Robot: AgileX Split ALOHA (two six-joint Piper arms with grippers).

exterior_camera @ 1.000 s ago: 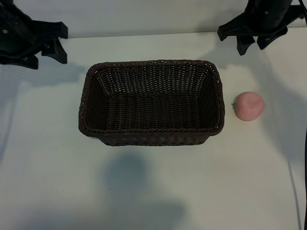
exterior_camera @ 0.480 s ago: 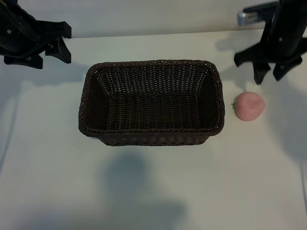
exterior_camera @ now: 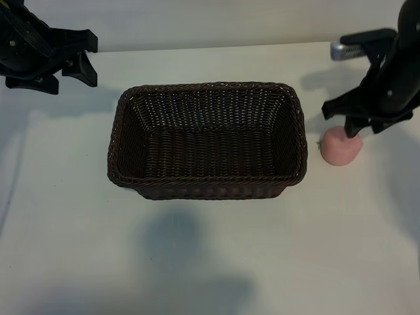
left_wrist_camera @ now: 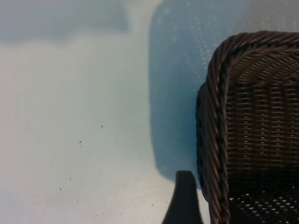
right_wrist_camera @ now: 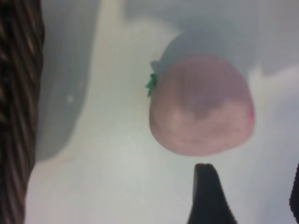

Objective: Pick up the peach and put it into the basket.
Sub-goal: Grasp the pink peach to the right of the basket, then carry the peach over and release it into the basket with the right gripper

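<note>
The pink peach lies on the white table just right of the dark brown wicker basket, its green stem spot toward the basket. My right gripper hangs open over the peach's far side and hides its top edge. In the right wrist view the peach sits just beyond one dark fingertip, with nothing between the fingers. My left gripper stands open at the back left, away from the basket. Its wrist view shows one finger beside the basket's corner rim.
The basket is empty inside. Its braided wall stands a short way from the peach. White table stretches in front of the basket, with only shadows on it.
My right gripper has come forward from the back right corner and now hangs over the peach. The left arm shifted slightly at first, then stayed still. Peach and basket have not moved.
</note>
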